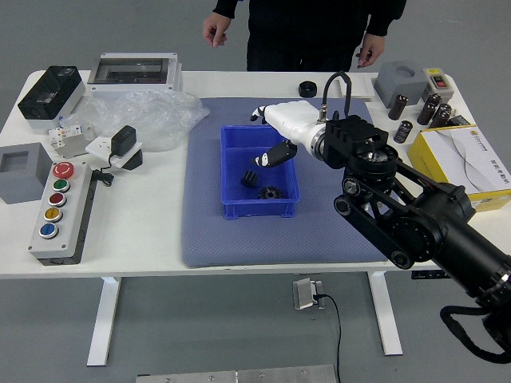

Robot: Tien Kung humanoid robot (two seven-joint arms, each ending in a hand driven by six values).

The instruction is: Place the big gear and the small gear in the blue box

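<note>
The white desk (144, 231) spans my head view, 12 o'clock at its far side. A person in black (307, 36) stands there, the two hands (215, 29) hanging beyond the desk's far edge. My black right arm (391, 195) reaches in from 4 o'clock, over a blue-gray mat (319, 239) at the desk's center. Smaller items ring the mat: clear plastic wrap (164, 120) at 10 o'clock, a yellow-edged carton (435, 159) at 3 and a panel of colored buttons (70, 227) between 8 and 9.

The blue box (259, 209) sits on the mat, directly ahead of me. Above its 1 o'clock side I have the right hand (259, 137), white-backed and black-fingered, its fingers apart and gripping nothing. Inside the box, on its floor, lie two black gears: the wider-looking gear (271, 192) at 5 o'clock and the narrower-looking gear (249, 179) at about 7, close beside it. From this distance I cannot tell whether they touch. A round black piece (307, 88) rests outside the box, at its 1 to 2 o'clock.
</note>
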